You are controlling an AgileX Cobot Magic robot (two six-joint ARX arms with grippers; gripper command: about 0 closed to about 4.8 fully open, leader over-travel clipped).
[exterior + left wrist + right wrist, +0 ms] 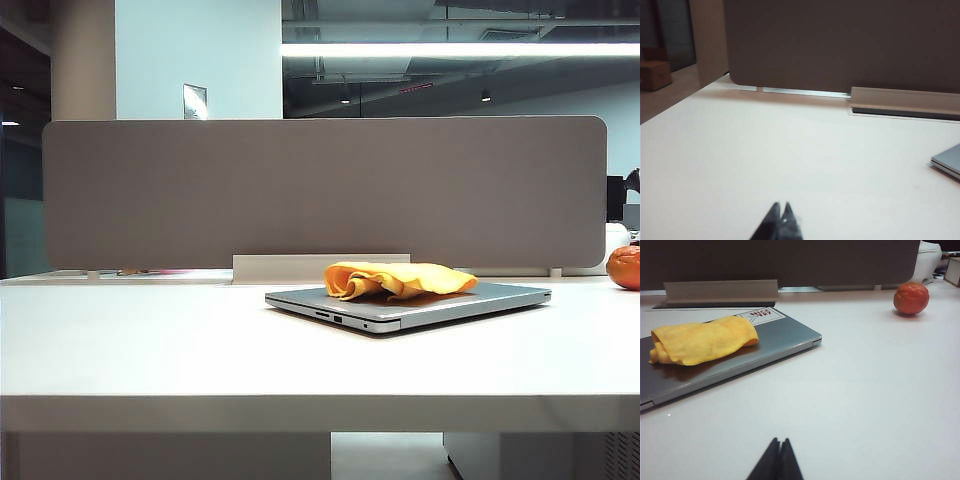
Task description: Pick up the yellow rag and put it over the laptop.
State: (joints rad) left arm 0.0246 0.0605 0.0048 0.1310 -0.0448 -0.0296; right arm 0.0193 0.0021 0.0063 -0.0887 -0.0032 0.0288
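The yellow rag [400, 279] lies bunched in wrinkly folds on the closed lid of the laptop [470, 300], covering only part of it; in the exterior view the lid's bare grey runs out toward 3 o'clock of the cloth. In the right wrist view the rag [702, 340] hides much of the lid, the laptop [775, 337] is cut off at the frame edge, and a small label at its far corner is only partly readable. An orange fruit [911, 298] sits on the white counter [150, 340], well apart from the laptop, half cut off in the exterior view. The left gripper [780, 210] hangs low over bare counter, jaws pressed together on nothing; only a corner of the laptop [947, 162] shows there. The right gripper [779, 444] likewise has its jaws closed and empty. Neither arm appears in the exterior view.
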